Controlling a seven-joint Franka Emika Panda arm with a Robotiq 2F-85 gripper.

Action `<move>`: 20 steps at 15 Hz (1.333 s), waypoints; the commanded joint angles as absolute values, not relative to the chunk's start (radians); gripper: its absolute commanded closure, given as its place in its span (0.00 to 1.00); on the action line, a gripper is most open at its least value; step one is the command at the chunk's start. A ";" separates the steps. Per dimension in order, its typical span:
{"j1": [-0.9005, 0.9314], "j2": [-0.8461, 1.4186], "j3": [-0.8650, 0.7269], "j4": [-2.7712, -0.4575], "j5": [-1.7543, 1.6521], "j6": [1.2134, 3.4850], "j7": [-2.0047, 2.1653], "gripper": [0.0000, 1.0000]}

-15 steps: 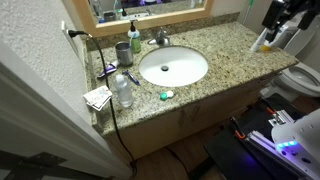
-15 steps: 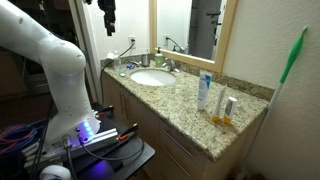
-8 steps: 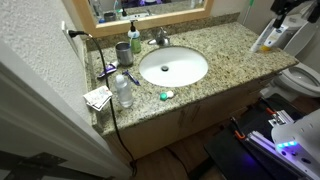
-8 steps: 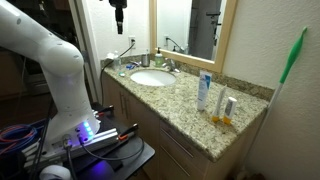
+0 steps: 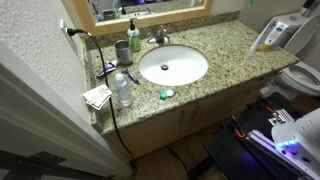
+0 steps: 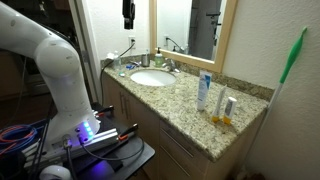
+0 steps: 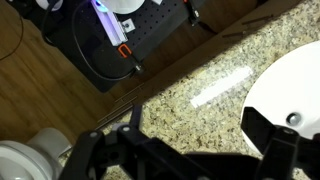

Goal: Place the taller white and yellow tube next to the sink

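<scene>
Three tubes stand together on the granite counter's end, far from the sink [image 6: 152,77]. A white tube with a yellow base [image 6: 222,103] stands between a taller white and blue tube [image 6: 204,90] and a shorter tube [image 6: 231,108]. From above they show as one white and yellow cluster [image 5: 262,40]. My gripper [image 6: 128,12] hangs high above the counter, open and empty. In the wrist view its two dark fingers [image 7: 195,140] straddle bare granite, with the white sink basin [image 7: 290,85] at the right. No tube shows in the wrist view.
Beside the sink [image 5: 173,66] are a faucet [image 5: 160,38], a grey cup [image 5: 122,52], a soap bottle [image 5: 134,34], a clear plastic bottle [image 5: 124,90], papers [image 5: 98,97] and a small green item [image 5: 166,95]. A toilet [image 5: 300,78] stands past the counter's end.
My gripper has moved sideways high above the counter, towards the mirror in an exterior view, and has left the other exterior view almost entirely. The tubes have not moved.
</scene>
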State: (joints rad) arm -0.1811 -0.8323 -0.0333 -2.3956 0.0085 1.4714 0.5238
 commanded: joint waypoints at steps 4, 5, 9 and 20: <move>-0.277 -0.729 -0.065 -2.377 -0.010 1.510 0.539 0.00; -0.307 -0.703 -0.113 -2.363 -0.019 1.527 0.533 0.00; -0.425 -0.586 -0.259 -2.283 -0.044 1.574 0.538 0.00; -0.497 -0.332 -0.340 -2.168 -0.018 1.690 0.772 0.00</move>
